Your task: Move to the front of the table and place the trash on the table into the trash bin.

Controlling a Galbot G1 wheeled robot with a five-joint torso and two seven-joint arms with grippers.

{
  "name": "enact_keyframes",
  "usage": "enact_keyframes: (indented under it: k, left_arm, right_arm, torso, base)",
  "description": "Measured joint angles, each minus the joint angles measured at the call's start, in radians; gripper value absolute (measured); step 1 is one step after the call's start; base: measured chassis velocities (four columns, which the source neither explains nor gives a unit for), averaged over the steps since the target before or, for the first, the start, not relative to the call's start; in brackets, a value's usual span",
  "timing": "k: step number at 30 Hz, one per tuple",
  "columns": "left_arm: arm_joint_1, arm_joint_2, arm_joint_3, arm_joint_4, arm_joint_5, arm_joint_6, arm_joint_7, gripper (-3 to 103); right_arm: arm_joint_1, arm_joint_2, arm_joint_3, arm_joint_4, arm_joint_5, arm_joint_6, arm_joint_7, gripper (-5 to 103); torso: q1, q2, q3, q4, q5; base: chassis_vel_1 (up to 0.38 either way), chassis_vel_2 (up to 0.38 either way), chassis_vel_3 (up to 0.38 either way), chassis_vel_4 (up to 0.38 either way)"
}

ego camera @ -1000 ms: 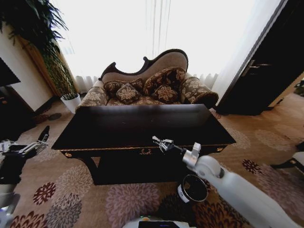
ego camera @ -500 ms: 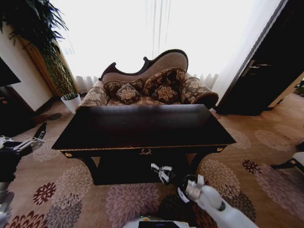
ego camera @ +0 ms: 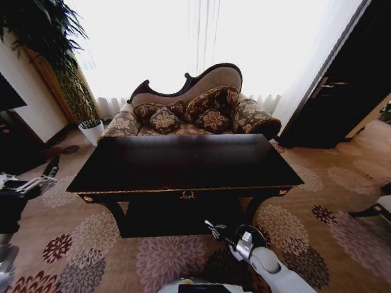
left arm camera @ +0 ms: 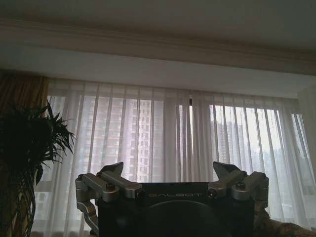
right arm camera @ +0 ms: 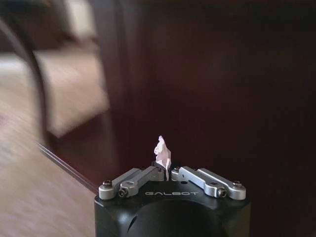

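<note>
The glossy black table (ego camera: 183,162) with gold trim stands in front of me, its top bare. My right gripper (ego camera: 215,231) hangs low in front of the table's lower shelf, just left of the round dark trash bin (ego camera: 259,234), which my right arm partly covers. In the right wrist view that gripper (right arm camera: 165,171) is shut on a small white paper ball (right arm camera: 162,151) that sticks up between the fingertips. My left gripper (ego camera: 44,178) is held out to the left of the table, and in its wrist view (left arm camera: 170,174) it is open and points at the curtains.
A patterned sofa (ego camera: 189,113) with cushions stands behind the table, before bright curtains. A potted plant (ego camera: 79,101) is at the back left and a dark door (ego camera: 336,91) at the right. Flowered carpet (ego camera: 91,244) surrounds the table.
My right gripper has dropped from the table's front edge to near the floor beside the trash bin, still pinching the paper. The left arm has risen slightly.
</note>
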Motion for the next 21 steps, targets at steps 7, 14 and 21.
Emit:
enact_keyframes:
  k: [7, 14, 21]
  left_arm:
    - [0.003, -0.025, 0.027, -0.016, 0.02, 0.0, 0.0, 100]
    - [0.01, -0.028, 0.027, -0.022, 0.024, 0.0, 0.0, 100]
    - [0.013, -0.036, 0.028, -0.022, 0.031, -0.001, 0.001, 100]
  right_arm:
    - [0.098, 0.033, -0.015, -0.191, -0.059, -0.134, 0.257, -2]
    - [0.159, 0.048, -0.022, -0.312, -0.074, -0.206, 0.361, 3]
    - [0.208, 0.05, -0.018, -0.422, -0.064, -0.213, 0.394, 20]
  torso:
    - [0.0, 0.0, 0.0, 0.0, 0.0]
    - [0.0, 0.0, 0.0, 0.0001, -0.0002]
    - [0.0, 0.0, 0.0, 0.0, -0.0001]
  base:
    - [0.0, 0.0, 0.0, 0.0]
    - [0.0, 0.0, 0.0, 0.0]
    - [0.0, 0.0, 0.0, 0.0]
